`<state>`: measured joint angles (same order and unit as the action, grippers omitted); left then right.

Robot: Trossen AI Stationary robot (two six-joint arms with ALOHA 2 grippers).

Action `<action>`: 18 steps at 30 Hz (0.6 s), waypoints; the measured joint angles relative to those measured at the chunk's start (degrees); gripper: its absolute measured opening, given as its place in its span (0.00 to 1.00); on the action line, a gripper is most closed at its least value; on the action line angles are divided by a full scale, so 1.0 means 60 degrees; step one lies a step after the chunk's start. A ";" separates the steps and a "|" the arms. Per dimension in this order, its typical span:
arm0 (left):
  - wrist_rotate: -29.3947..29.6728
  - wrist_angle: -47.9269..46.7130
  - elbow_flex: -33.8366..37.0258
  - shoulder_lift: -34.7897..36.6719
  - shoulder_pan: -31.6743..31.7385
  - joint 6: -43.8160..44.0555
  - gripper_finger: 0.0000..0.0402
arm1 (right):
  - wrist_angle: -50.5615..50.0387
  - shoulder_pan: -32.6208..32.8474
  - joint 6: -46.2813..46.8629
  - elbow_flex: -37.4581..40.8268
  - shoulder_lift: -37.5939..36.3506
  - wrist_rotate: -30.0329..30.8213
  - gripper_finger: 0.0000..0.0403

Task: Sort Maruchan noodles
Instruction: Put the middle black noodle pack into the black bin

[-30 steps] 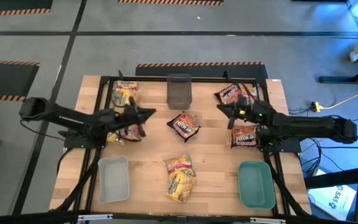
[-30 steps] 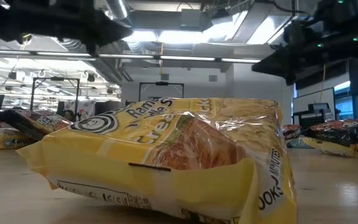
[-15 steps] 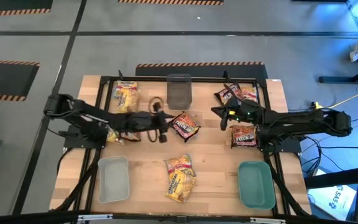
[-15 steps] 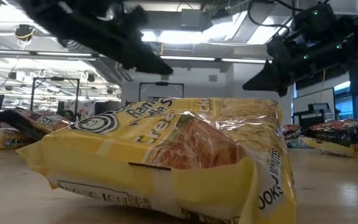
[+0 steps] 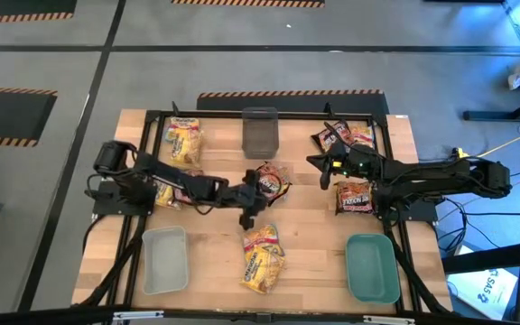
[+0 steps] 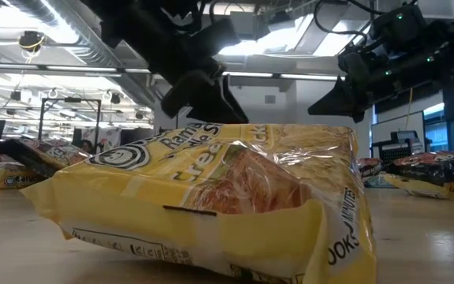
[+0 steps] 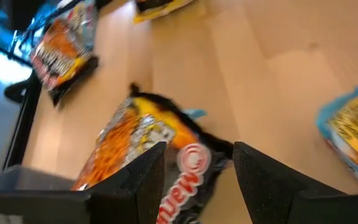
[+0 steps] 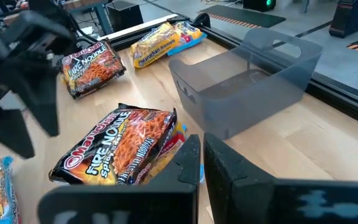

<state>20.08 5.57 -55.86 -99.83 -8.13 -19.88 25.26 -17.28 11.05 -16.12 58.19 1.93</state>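
The noodle packets [image 5: 262, 258] were glossy, crinkled plastic film; the table [image 5: 210, 239] was pale, smooth wood; the grey bin [image 8: 253, 81] was translucent matt plastic

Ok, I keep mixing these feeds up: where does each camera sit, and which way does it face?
High: overhead, facing straight down on the table; both arms, left gripper, right gripper.
Low: at tabletop level, facing across; yellow packet fills it, both grippers above.
Left wrist: on the left arm, past its open fingers onto the dark packet.
Right wrist: on the right arm, past its shut fingers toward the grey bin.
Shared: both wrist views show the dark packet.
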 joint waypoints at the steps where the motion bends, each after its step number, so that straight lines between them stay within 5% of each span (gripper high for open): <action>1: 0.0075 0.0001 0.0000 -0.0087 -0.0063 -0.0132 0.45 | 0.0000 0.0000 0.0000 0.0000 0.0000 0.0000 0.02; 8: 0.0601 0.0063 0.0000 -0.0950 -0.0173 -0.0327 0.45 | 0.0018 0.0000 -0.0002 0.0000 -0.0004 0.0000 0.02; 13: 0.2321 0.0589 0.0004 -0.1506 -0.0257 -0.1029 0.45 | 0.0020 0.0000 -0.0001 0.0000 -0.0004 0.0000 0.02; 18: 0.2580 0.1217 0.0004 -0.1972 -0.0209 -0.1650 0.45 | 0.0047 0.0000 0.0000 0.0000 -0.0004 0.0000 0.02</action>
<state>35.56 12.87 -55.83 -111.66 -9.39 -29.78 25.54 -17.28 11.05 -16.12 58.17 1.93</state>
